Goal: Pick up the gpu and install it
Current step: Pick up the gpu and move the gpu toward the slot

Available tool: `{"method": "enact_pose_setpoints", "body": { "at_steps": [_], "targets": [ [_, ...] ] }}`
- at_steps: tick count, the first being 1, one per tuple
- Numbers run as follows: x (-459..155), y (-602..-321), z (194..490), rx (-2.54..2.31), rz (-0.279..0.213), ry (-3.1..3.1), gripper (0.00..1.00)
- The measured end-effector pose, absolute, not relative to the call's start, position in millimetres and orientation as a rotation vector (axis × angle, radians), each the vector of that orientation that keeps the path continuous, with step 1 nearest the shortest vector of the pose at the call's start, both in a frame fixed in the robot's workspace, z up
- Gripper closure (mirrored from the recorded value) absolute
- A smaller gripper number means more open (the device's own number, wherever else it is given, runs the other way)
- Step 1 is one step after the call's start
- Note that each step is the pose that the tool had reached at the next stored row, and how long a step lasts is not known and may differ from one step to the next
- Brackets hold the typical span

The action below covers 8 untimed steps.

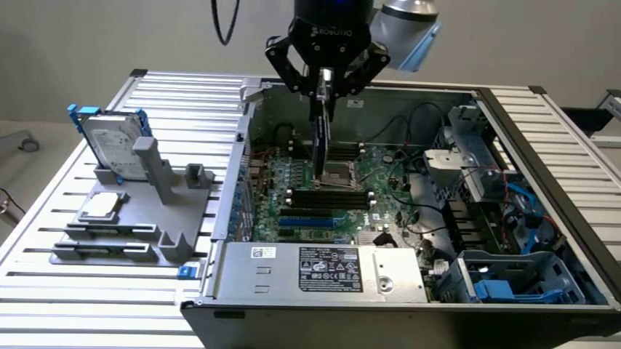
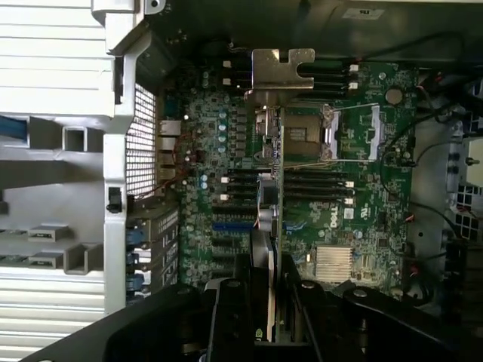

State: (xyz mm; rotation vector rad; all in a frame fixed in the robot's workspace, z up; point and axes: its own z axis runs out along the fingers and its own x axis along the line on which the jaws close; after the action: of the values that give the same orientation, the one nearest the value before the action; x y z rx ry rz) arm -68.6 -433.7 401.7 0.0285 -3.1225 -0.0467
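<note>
The gripper (image 1: 328, 86) is cut off above its black body, and the arm behind it leaves the exterior view at twelve o'clock. Its jaws are closed on the top edge of the gpu (image 1: 321, 134), which hangs upright and edge-on inside the open case (image 1: 238, 182), over the board (image 1: 388, 196).

From this angle the card is only a thin dark strip. Its cooler face is hard to make out, and its lower end blends into the socket area, so I cannot tell whether it touches the board.

In the wrist view the gripper (image 2: 264, 302) covers the near part of the gpu (image 2: 270, 204). The silver bracket at the card's far end stands out plainly against the board (image 2: 362, 151).

The gripper body carries white lettering that reads roughly as ROBOTIQ. In the wrist view, DELL is printed in white on the board, beside the memory slots.

In the exterior view the supply (image 1: 321, 269) lies at six o'clock of the case. It bears a white label and a dark one, with print too small to read.

At nine o'clock of the case, a grey fixture (image 1: 136, 240) on the slatted table (image 1: 58, 298) holds a drive (image 1: 112, 149) standing in a blue frame. A chip (image 1: 104, 206) rests just below the drive. The drive's sticker is illegible.
</note>
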Motion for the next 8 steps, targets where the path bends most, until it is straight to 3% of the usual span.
{"method": "enact_pose_setpoints", "body": {
  "at_steps": [8],
  "targets": [
    [-32.2,-423.9,387.1,0.028,-0.045,-3.123,0.74]
  ]
}}
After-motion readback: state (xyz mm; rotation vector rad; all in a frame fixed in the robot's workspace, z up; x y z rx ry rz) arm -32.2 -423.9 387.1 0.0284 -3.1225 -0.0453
